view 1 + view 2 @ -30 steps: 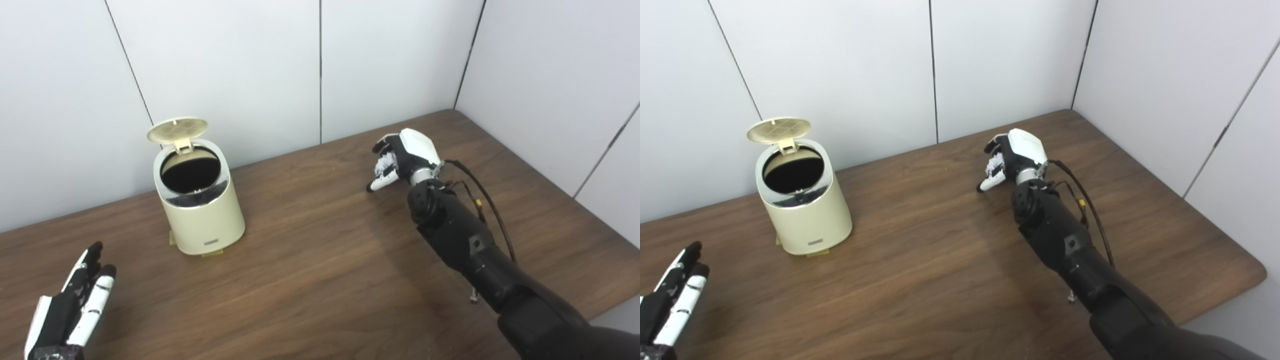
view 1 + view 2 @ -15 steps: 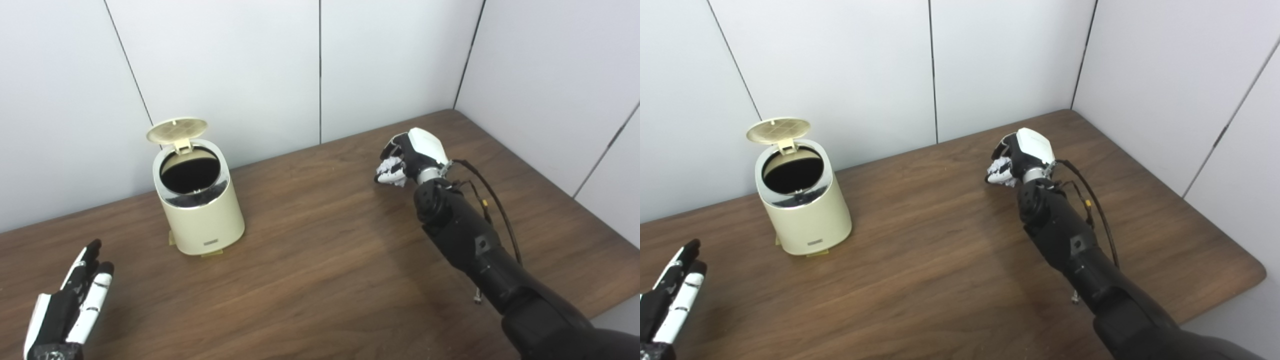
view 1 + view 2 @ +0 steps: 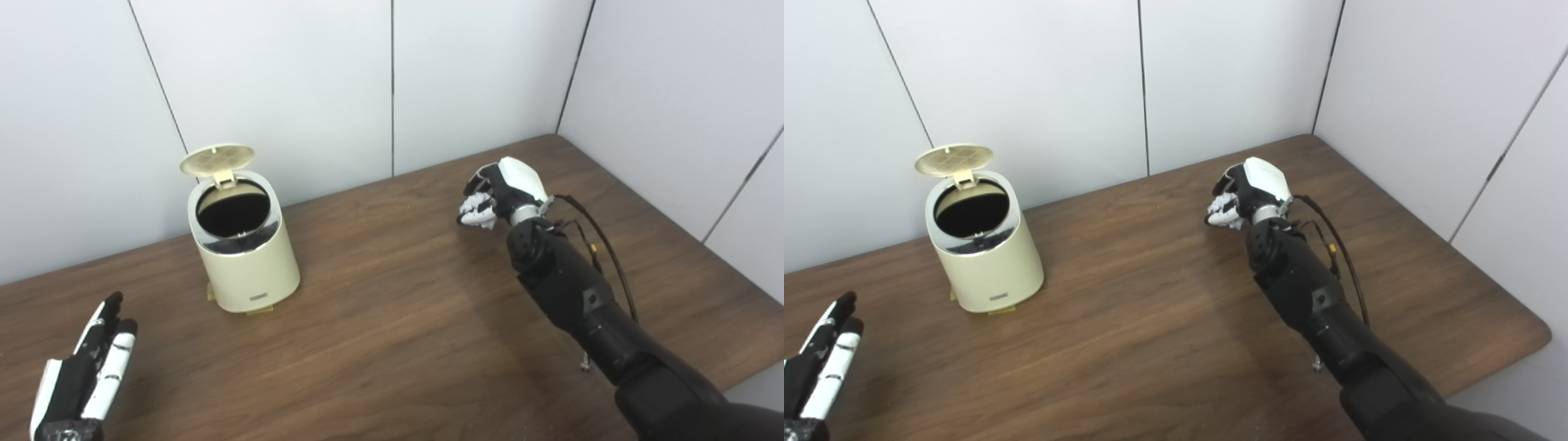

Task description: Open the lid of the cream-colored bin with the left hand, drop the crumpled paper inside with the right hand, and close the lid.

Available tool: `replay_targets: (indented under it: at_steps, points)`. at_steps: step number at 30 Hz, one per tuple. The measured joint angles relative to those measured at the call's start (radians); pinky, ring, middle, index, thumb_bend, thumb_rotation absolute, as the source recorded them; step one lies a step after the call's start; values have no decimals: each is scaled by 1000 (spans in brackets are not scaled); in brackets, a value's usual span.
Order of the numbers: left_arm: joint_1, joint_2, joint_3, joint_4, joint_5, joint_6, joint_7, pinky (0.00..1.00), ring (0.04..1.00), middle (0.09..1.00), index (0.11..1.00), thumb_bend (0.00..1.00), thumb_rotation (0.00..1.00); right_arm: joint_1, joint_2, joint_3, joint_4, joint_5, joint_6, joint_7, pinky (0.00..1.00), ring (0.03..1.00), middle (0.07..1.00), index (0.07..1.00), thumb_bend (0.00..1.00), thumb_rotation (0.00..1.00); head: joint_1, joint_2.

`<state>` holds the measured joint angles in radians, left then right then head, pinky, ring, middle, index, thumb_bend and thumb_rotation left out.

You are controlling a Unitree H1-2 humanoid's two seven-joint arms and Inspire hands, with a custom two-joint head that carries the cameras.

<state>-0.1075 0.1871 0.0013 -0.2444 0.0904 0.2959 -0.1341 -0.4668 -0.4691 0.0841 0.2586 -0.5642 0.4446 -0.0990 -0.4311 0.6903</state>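
The cream-colored bin (image 3: 245,263) stands at the table's back left, and its round lid (image 3: 217,159) is tipped up and back, showing the dark inside. My right hand (image 3: 503,195) is at the back right of the table, fingers curled around the white crumpled paper (image 3: 476,209), which peeks out under the fingers just above the wood. My left hand (image 3: 82,370) hovers above the table at the front left corner, fingers straight and apart, holding nothing, well short of the bin.
White wall panels close in the table (image 3: 392,318) at the back and the right. A thin cable (image 3: 603,245) runs along my right forearm. The table's right edge falls away near the arm.
My right hand's fingers have closed on the paper and it has risen slightly off the table. My left hand has barely moved. The bin's lid stays up.
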Motion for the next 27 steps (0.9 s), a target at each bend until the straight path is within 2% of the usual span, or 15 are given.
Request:
replay_targets:
  at_steps: [4,10,12,16,18,20,24,25,27]
  points:
    - [0,-2,-11,9,9,-14,6,1000,1000,1000,1000,481,786,0,1,-1,-59,-1,-19,-3,305,391,496,516,495,0,15,0]
    - [4,-3,-11,40,-1,-43,6,1000,1000,1000,1000,497,744,15,23,4,-161,-17,-20,-12,298,395,506,513,495,0,101,-11]
    - [4,-5,-11,43,-3,-52,6,1000,1000,1000,1000,517,746,15,34,22,-198,-42,-39,-20,301,390,506,513,495,0,107,-11]
    - [7,-6,-20,48,6,-54,8,1000,1000,1000,1000,563,762,14,50,73,-260,-91,-96,-22,301,379,500,518,494,0,204,-35]
    - [9,-8,-22,56,7,-56,9,1000,1000,1000,1000,569,773,12,63,93,-308,-108,-106,-11,308,380,499,510,495,0,225,-40]
    - [12,-13,-22,69,13,-59,16,1000,1000,1000,1000,573,778,2,86,115,-364,-133,-107,11,357,386,496,496,499,0,252,-41]
    - [25,-50,-20,70,27,-59,42,1000,1000,1000,1000,576,728,-30,121,153,-408,-176,-131,45,321,382,523,506,495,0,296,-48]
    - [26,-63,-15,70,25,-59,51,1000,1000,1000,1000,575,721,-37,124,163,-408,-190,-140,48,309,383,530,510,493,0,331,-52]
    - [27,-83,-6,70,25,-59,65,1000,1000,1000,1000,581,730,-44,131,170,-404,-207,-163,48,296,386,536,510,491,0,339,-54]
